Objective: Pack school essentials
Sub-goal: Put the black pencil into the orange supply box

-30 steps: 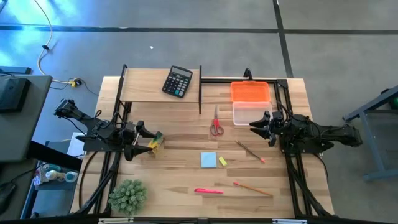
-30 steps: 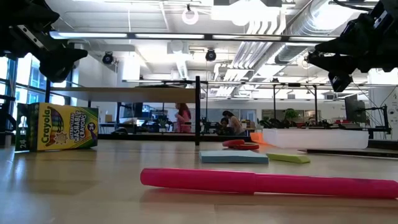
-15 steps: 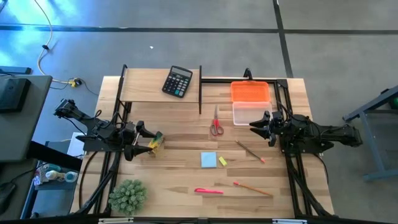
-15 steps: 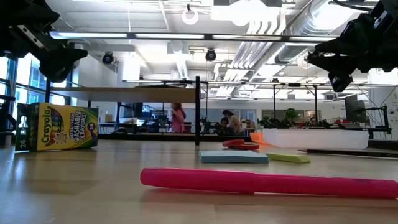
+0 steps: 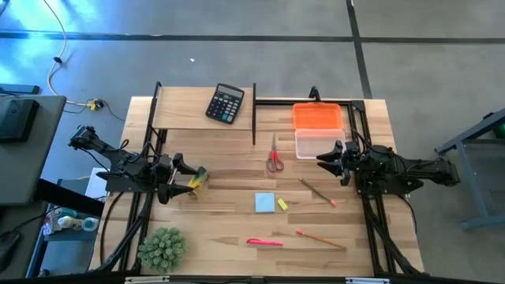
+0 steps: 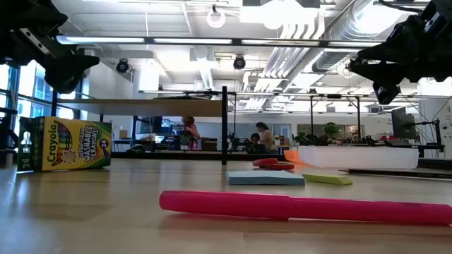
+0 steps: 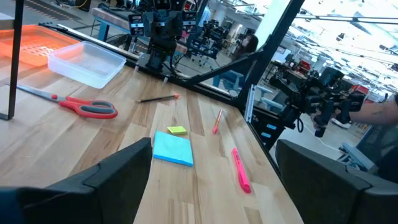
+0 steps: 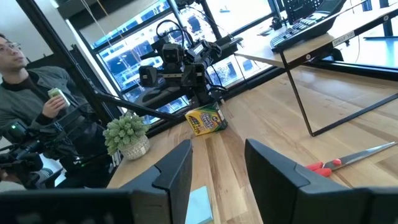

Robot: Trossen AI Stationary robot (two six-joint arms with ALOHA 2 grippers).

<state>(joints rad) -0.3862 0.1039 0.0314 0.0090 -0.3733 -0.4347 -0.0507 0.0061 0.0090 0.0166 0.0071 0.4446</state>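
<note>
Right gripper (image 5: 324, 160) hangs above the table with its fingers parted and nothing between them, just beside the clear container (image 5: 319, 143) whose orange lid (image 5: 319, 116) lies next to it on the far side. Left gripper (image 5: 183, 175) hangs at the opposite edge, fingers spread wide and empty, with the crayon box (image 5: 198, 180) just at its tips.

Red-handled scissors (image 5: 274, 156) lie between the two arms, near the container, long axis running toward the shelf, handles nearer the front. They lie straight out ahead of the right gripper's fingers. One thin pencil (image 5: 317, 192) lies diagonally just in front of the right arm's base.

Further out, toward the front, sit the blue note pad (image 5: 265, 203) with the yellow block (image 5: 282, 204) just off its side, then the pink pen (image 5: 264, 242) and the second pencil (image 5: 320, 238), both lying crosswise near the front edge.

Judgement: nothing is packed yet. The right arm is nearer the scissors, both pencils and the container; the crayon box falls to the left arm. The scissors' axis lies across the right gripper's line of reach, so its fingers would need turning to straddle them.

Calculator (image 5: 226, 103) on the shelf and green plant (image 5: 162, 248) at the front corner stand well apart.
</note>
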